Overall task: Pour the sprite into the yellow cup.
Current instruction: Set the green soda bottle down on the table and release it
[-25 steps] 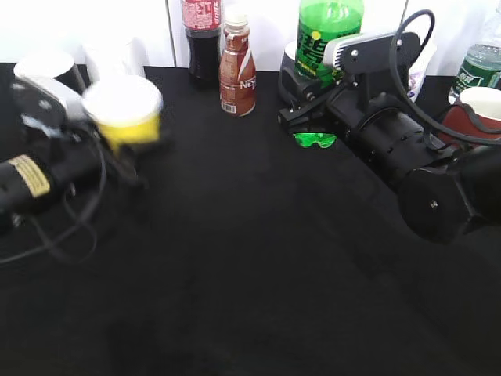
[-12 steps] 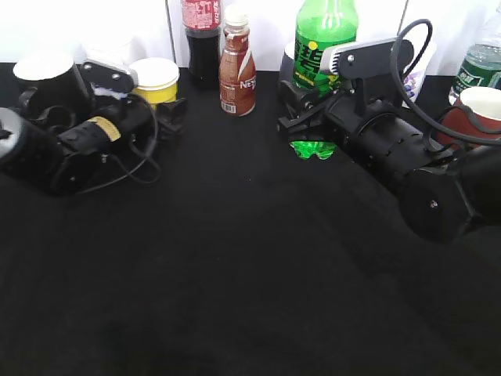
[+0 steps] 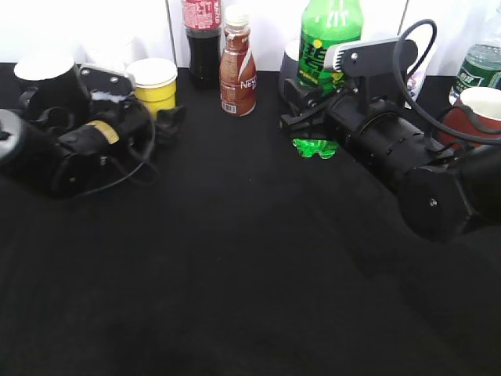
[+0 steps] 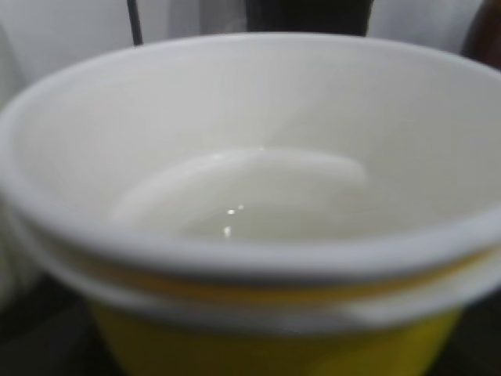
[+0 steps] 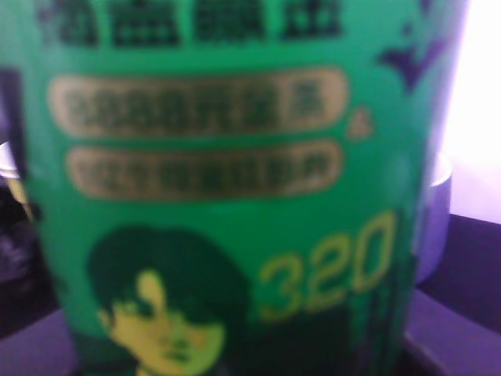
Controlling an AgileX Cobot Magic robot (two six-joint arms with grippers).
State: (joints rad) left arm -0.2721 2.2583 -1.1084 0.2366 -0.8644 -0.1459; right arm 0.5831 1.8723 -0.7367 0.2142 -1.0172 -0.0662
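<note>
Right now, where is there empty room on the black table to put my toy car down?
The whole near half of the black table is bare. The back is crowded: tall green plastic Sprite bottle, small yellow paper cup, brown drink bottle, dark cola bottle, plus both arms.

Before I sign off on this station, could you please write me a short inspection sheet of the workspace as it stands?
Surface: black table, bare across the front; small green patch under the right arm.
Job's things: sprite upright at the back, cap not in view; yellow cup upright at back left, some clear liquid inside.
Clutter: cola bottle, brown drink bottle, black cup, red-brown cup, dark-green bottle.
Grippers: left gripper at the yellow cup, right gripper at the sprite; neither grip can be confirmed.
Cables: black cable looping over the right arm; black leads on the left arm.
Surroundings: white wall panels behind.
</note>
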